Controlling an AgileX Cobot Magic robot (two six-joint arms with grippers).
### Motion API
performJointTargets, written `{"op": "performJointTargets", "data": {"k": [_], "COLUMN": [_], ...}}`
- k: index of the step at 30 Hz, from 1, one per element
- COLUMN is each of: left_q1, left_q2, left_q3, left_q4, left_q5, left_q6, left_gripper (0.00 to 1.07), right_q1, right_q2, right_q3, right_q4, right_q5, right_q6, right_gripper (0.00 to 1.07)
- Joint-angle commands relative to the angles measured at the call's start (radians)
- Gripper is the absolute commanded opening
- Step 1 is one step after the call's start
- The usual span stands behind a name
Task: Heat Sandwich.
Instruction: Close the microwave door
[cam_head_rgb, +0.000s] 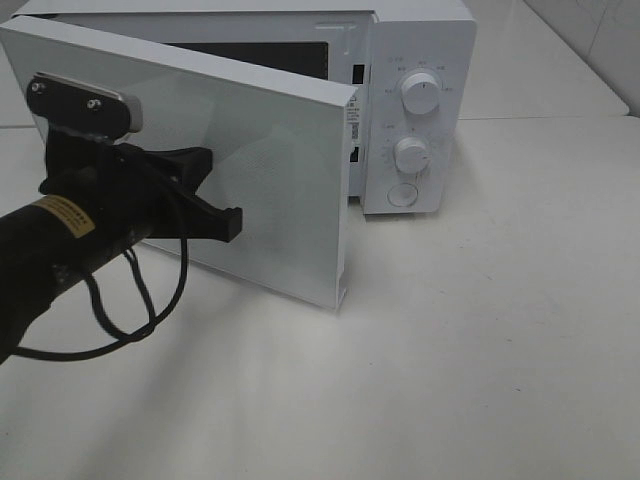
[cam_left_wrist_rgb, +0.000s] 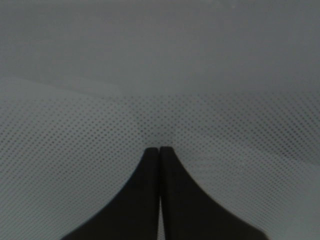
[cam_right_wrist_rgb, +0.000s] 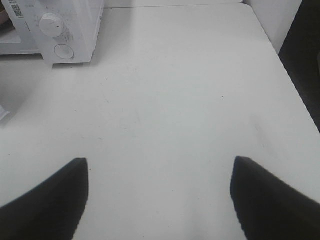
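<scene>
Two dials (cam_head_rgb: 420, 93) sit beside the half-open microwave door (cam_head_rgb: 270, 170); left gripper (cam_head_rgb: 235, 222), tips together, seemingly touches it (right gripper (cam_right_wrist_rgb: 160, 160) gapes over the table (cam_right_wrist_rgb: 200, 100)).

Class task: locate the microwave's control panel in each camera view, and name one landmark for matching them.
Exterior high: the control panel sits right of centre, beside the open door.
Left wrist: not in it; only the door's dotted surface and the shut left gripper.
Right wrist: far across the table from the open right gripper, partly cut off.
Shared landmark: the round button low on the panel, also in the right wrist view.
</scene>
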Motion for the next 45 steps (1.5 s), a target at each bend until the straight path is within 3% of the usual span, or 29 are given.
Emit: {"op": "performJointTargets", "data": {"k": [1, 12, 20, 29, 35, 41, 45], "left_q1": [-0.02, -0.02, -0.02, -0.02, -0.018, -0.012, -0.029], "left_q2": [0.034, 0.127, 0.172, 0.226, 0.253, 0.27, 0.25], "left_q3": [-0.064, -0.268, -0.358, -0.479, -0.538, -0.583, -0.564], "left_q4": [-0.033, -0.103, -0.121, -0.267, -0.338, -0.344, -0.336], "left_q5": [-0.003, 0.078, 0.116, 0.138, 0.152, 0.189, 0.239], "left_q6": [0.011, 0.081, 0.083, 0.222, 0.286, 0.299, 0.309], "left_gripper": [0.0, 0.0, 0.0, 0.0, 0.0, 0.0, 0.0], "right_q1": [-0.009, -0.009, -0.009, -0.009, -0.009, -0.009, -0.009], "right_q2": [-0.027, -0.027, -0.027, -0.027, -0.027, -0.027, -0.027], "right_q3": [0.003, 0.003, 0.003, 0.003, 0.003, 0.003, 0.003], "right_q4": [0.001, 0.001, 0.001, 0.001, 0.001, 0.001, 0.001], "right_q5": [-0.004, -0.004, -0.004, -0.004, -0.004, -0.004, -0.004], "right_q6": [0.005, 0.005, 0.005, 0.005, 0.005, 0.005, 0.005], "right_gripper": [0.75, 0.75, 0.75, 0.75, 0.75, 0.75, 0.75]}}
